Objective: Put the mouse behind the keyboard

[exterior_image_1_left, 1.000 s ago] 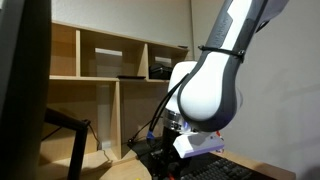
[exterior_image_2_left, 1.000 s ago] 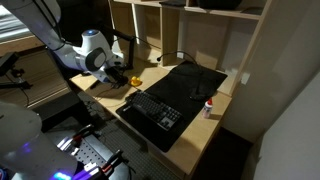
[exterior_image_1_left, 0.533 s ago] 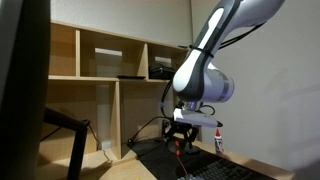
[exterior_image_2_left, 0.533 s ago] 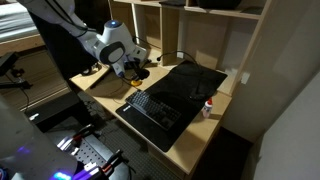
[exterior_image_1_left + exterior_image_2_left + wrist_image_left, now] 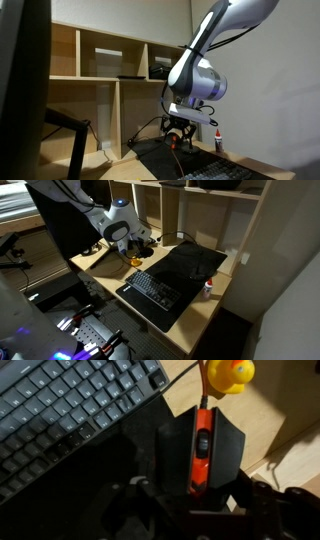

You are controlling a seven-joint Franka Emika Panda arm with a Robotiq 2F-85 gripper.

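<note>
The mouse point(image 5: 200, 450) is dark with an orange-red strip down its middle. My gripper point(image 5: 195, 492) is shut on it, one finger on each side. In an exterior view the gripper point(image 5: 178, 133) holds it above the desk, with its orange-red strip showing. In an exterior view the gripper point(image 5: 136, 248) hangs past the far left end of the keyboard point(image 5: 152, 288), near the shelf. The wide dark keyboard point(image 5: 60, 410) fills the upper left of the wrist view.
A plain black mat point(image 5: 192, 262) lies behind the keyboard and shows under the mouse point(image 5: 90, 480). A yellow rubber duck point(image 5: 228, 374) sits on the wooden desk. A small white red-capped bottle point(image 5: 209, 286) stands at the mat's right. Wooden shelves point(image 5: 190, 210) back the desk.
The arm has swung from the desk's left edge toward the shelf and the mat's left end, carrying the mouse. It rose a little, then slowed.
</note>
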